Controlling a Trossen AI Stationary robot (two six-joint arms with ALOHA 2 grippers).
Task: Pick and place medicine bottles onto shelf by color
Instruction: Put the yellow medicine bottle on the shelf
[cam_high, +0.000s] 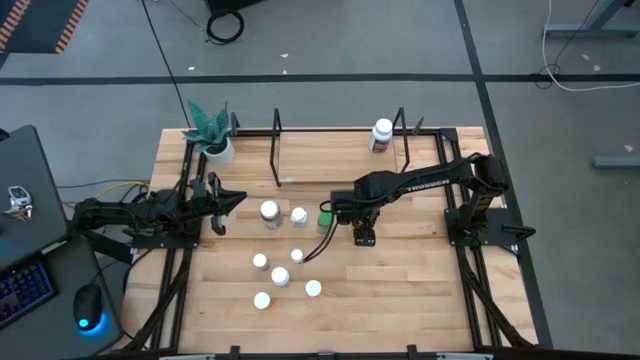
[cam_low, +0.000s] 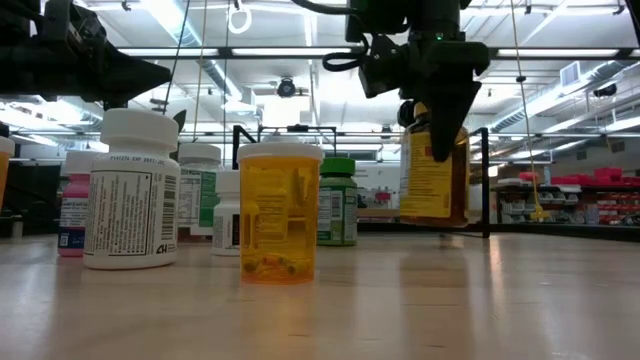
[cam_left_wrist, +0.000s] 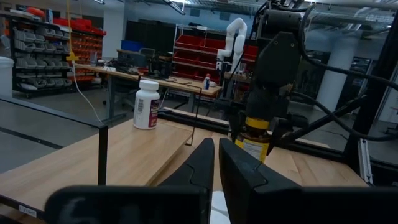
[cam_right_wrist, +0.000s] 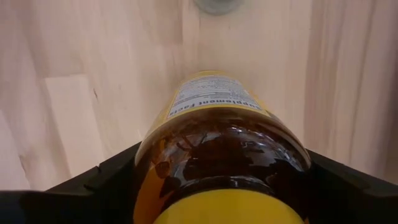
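R gripper (cam_high: 364, 237) clamps amber bottle (cam_right_wrist: 221, 143) (off table, yellow cap), 3 o'clock of bottle cluster; L gripper (cam_high: 222, 203) closed, empty, 9 o'clock.

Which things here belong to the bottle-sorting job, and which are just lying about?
Job:
amber bottle, held by right gripper
white bottle on shelf
shelf
loose bottles on table
left gripper, shut, waiting

Lying about:
potted plant
mouse
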